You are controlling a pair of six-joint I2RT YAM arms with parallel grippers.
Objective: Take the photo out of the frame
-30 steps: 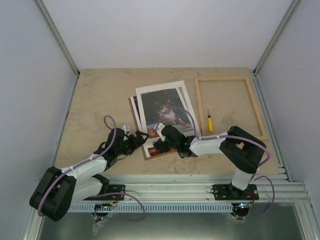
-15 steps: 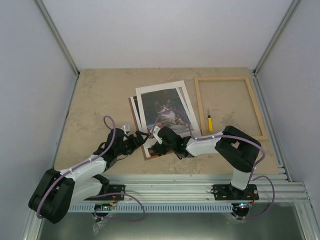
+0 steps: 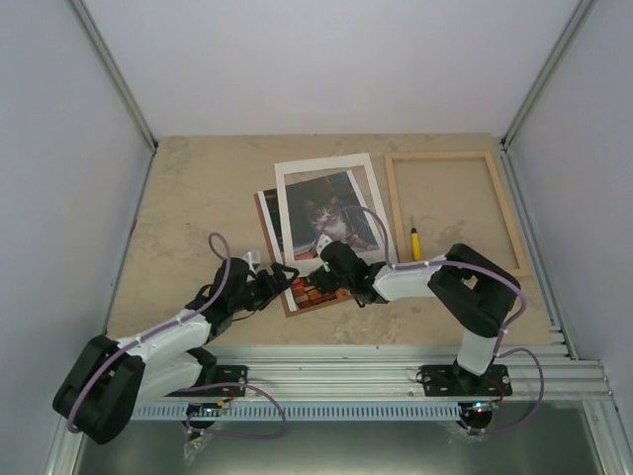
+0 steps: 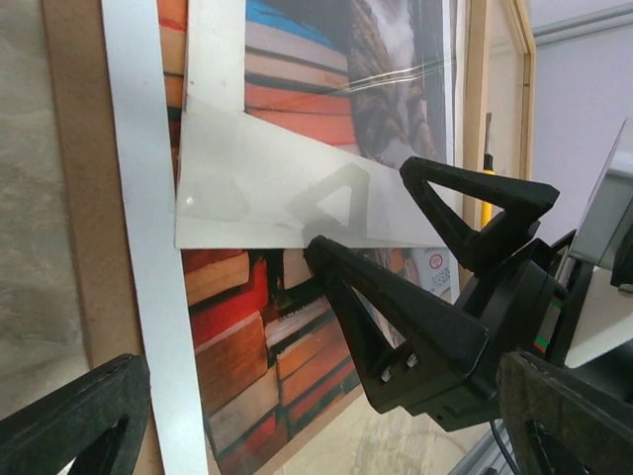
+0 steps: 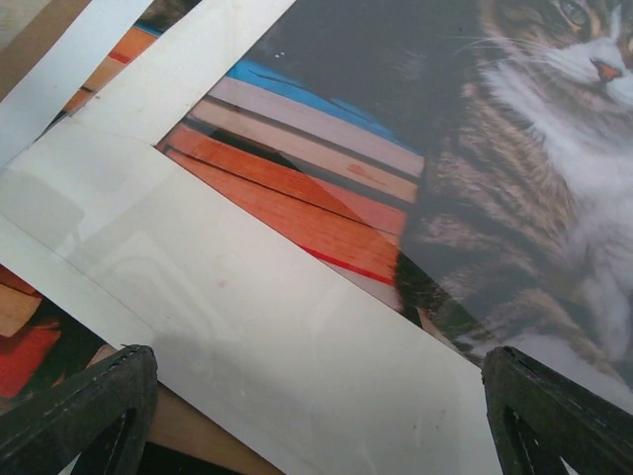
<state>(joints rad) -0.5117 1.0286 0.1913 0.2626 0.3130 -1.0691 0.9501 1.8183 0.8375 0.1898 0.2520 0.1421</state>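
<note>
The photo [image 3: 310, 287], a cat among orange-red books, lies flat on a brown backing board [image 3: 288, 308]. A white mat [image 3: 326, 164] with a window covers its far part, so the cat shows through. The empty pale wood frame [image 3: 450, 155] lies apart to the right. My right gripper [image 3: 329, 255] is open, low over the mat's near edge [image 5: 277, 336], its black fingers [image 4: 475, 213] at the mat's near strip. My left gripper [image 3: 281, 274] is open at the photo's near left part [image 4: 247, 336], holding nothing.
A small yellow tool [image 3: 414, 243] lies inside the frame, beside its left rail [image 4: 477, 99]. The backing board's bare strip [image 4: 79, 198] runs along the photo's left side. Grey walls close in the table on three sides.
The right gripper has moved away from the arm bases, and the white mat has slid and turned straighter with it, uncovering more of the photo's book part. The left gripper has hardly moved.
</note>
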